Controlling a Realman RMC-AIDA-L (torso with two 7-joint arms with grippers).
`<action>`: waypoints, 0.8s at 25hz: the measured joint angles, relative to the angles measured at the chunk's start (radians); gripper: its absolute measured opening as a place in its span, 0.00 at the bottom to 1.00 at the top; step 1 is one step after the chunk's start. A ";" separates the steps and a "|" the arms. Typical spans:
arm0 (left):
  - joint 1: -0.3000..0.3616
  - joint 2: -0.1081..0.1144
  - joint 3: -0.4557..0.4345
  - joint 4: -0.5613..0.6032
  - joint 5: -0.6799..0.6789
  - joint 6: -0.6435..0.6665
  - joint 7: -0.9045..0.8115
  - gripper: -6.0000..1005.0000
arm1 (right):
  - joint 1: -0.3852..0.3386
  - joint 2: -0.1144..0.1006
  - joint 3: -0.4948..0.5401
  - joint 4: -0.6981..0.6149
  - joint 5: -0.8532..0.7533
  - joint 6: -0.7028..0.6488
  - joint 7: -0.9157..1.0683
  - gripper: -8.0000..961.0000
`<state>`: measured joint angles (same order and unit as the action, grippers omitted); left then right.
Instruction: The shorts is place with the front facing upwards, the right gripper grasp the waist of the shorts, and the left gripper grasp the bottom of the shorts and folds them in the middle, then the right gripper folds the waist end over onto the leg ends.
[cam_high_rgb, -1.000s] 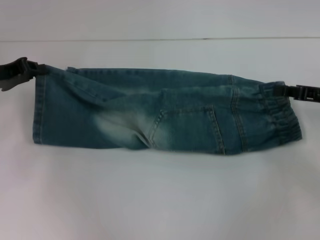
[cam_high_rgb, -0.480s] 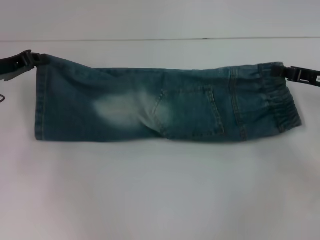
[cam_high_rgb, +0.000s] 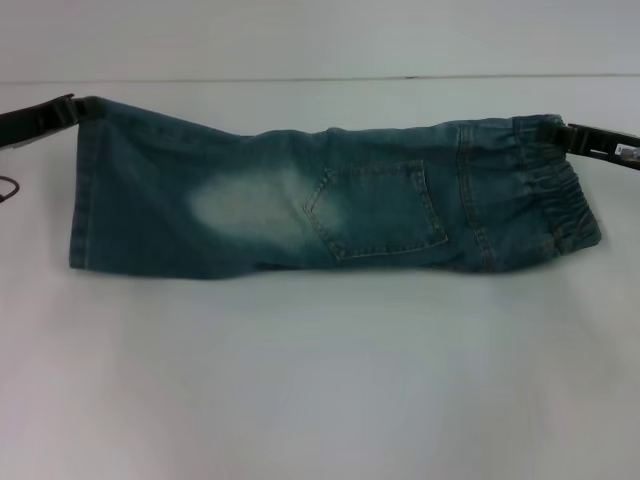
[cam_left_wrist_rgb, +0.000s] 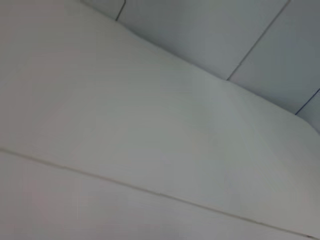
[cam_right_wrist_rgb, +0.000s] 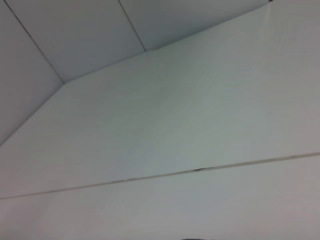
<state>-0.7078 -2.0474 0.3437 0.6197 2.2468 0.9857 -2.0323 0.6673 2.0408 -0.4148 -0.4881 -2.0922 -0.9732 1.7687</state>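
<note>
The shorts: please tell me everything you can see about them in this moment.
The shorts are blue denim, folded lengthwise into a long band across the white table. A pale faded patch and a stitched pocket face up. The puckered elastic waist lies at the robot's right, the hemmed leg ends at its left. The right gripper holds the waist's far corner, the left gripper the far leg corner.
</note>
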 joint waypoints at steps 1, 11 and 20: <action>-0.001 -0.001 0.000 -0.002 -0.009 -0.006 0.011 0.10 | 0.001 0.003 0.001 0.001 0.000 0.008 -0.003 0.05; -0.008 -0.012 0.002 -0.035 -0.094 -0.051 0.121 0.10 | 0.010 0.007 -0.006 0.031 0.049 0.047 -0.042 0.05; -0.005 -0.023 0.058 -0.049 -0.095 -0.127 0.118 0.10 | 0.013 -0.001 -0.070 0.050 0.044 0.068 -0.013 0.13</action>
<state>-0.7125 -2.0704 0.4013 0.5712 2.1520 0.8583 -1.9140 0.6801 2.0400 -0.4850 -0.4384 -2.0478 -0.9049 1.7559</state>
